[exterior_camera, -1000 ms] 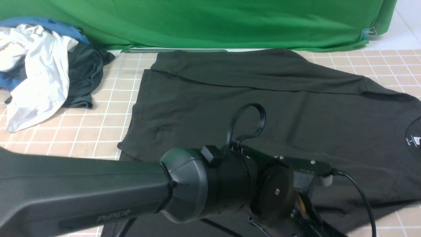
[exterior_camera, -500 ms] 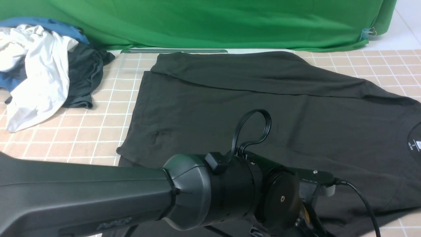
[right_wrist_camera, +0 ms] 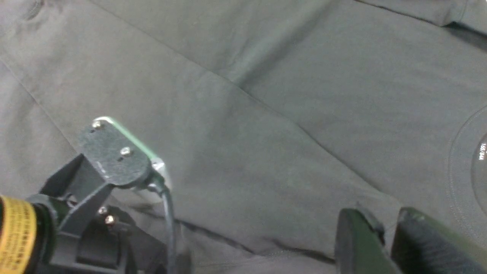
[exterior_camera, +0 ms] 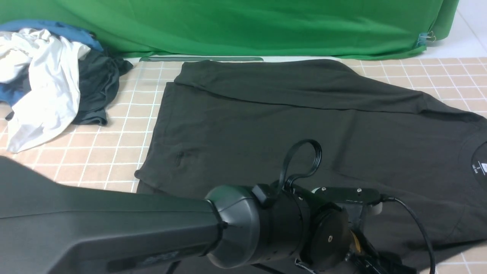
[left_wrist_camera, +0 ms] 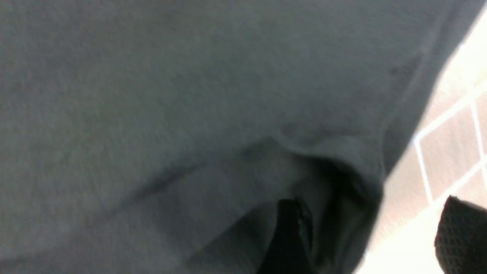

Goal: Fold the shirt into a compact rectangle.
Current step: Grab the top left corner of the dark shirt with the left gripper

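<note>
One black shirt (exterior_camera: 266, 125), spread flat across centre and right of tiled table (exterior_camera: 114, 152), far edge folded over. Neck label (exterior_camera: 478, 167) at right: "S" legible, finer print beneath too small. Left gripper (left_wrist_camera: 373, 201): fingers wide apart at shirt's near edge. Right gripper (right_wrist_camera: 382, 217): fingers nearly together over cloth, holding nothing. Far left: white garment (exterior_camera: 42, 87), dark grey garment (exterior_camera: 95, 87), blue garment (exterior_camera: 57, 26). Behind: green backdrop (exterior_camera: 247, 26).
</note>
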